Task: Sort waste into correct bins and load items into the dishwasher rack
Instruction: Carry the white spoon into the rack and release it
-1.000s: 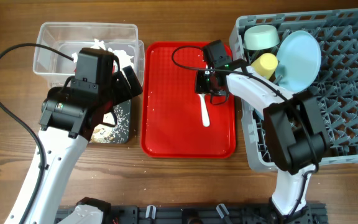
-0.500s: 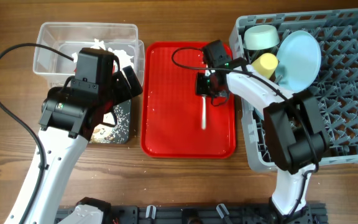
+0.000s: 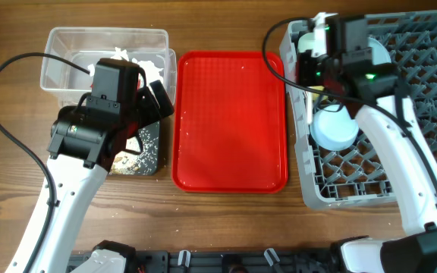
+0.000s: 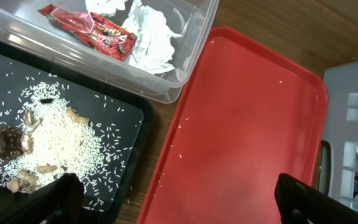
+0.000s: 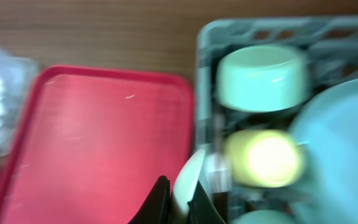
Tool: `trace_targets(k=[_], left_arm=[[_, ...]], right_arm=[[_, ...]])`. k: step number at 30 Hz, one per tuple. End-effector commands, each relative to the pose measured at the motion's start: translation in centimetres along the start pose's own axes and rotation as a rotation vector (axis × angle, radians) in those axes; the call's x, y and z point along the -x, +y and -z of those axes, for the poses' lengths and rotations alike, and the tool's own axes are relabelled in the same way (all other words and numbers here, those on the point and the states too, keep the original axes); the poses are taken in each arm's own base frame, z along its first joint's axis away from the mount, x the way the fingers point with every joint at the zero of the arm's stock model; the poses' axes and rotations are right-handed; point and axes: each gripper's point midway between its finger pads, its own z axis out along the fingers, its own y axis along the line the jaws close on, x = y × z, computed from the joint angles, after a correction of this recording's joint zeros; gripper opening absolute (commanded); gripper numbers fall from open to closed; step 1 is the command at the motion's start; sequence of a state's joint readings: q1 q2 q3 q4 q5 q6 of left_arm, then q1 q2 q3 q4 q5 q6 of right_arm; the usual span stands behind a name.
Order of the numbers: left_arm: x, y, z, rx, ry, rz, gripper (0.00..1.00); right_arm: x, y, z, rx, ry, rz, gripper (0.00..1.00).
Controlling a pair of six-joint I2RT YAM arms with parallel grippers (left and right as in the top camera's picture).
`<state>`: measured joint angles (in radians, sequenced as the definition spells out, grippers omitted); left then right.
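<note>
At left rear corner of dishwasher rack [image 3: 307,189], right gripper [image 5: 179,191] pinched narrow on white spoon [image 5: 187,174], which rises between the fingertips; view blurred. Pale green bowl [image 5: 263,78], yellow cup [image 5: 263,158] and light blue plate [image 5: 337,149] crowded just beside spoon. Open peg rows toward rack's front and right. Left gripper [image 4: 182,196] spread wide, holding nothing, well left of rack.

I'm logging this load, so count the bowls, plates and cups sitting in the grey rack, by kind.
Bowls: 2, the pale green bowl and the light blue bowl
Plates: 1, the light blue plate
Cups: 1, the yellow cup
Total: 4
</note>
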<state>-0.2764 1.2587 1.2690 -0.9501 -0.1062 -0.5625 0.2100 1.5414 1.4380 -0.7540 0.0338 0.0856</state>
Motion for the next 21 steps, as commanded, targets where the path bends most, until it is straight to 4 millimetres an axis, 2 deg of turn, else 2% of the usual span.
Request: trace_targets(k=[1,5,9,10,13,14,15,17,21], left_arm=[[0.2,0.0,0.1,-0.005,-0.005,0.001,1.00],[0.2,0.0,0.1,-0.005,-0.005,0.001,1.00],[0.2,0.0,0.1,-0.005,-0.005,0.001,1.00],[0.2,0.0,0.1,-0.005,-0.005,0.001,1.00],[0.2,0.0,0.1,-0.005,-0.005,0.001,1.00],[0.2,0.0,0.1,-0.005,-0.005,0.001,1.00],[0.2,0.0,0.1,-0.005,-0.005,0.001,1.00],[0.2,0.0,0.1,-0.005,-0.005,0.001,1.00],[0.2,0.0,0.1,-0.005,-0.005,0.001,1.00]], right_arm=[[-2.4,-2.5,-3.9,-0.100,0.104,0.177,0.04],[-3.7,-3.0,-6.8,-0.105,0.162,0.182,0.05],[-4.5,-4.6,-8.9,-0.181,0.198,0.187,0.17],[-4.4,-4.7,-9.0,-0.182,0.195,0.184,0.21],[-4.1,-4.6,-8.9,-0.173,0.185,0.169,0.53],[-4.0,-4.5,-8.7,-0.165,0.181,0.167,0.58],[-3.8,-4.1,-8.2,-0.141,0.177,0.164,0.77],[-3.0,-3.0,-6.5,-0.085,0.164,0.142,1.00],[-0.3,-1.5,-0.8,-0.003,0.095,0.120,1.00]])
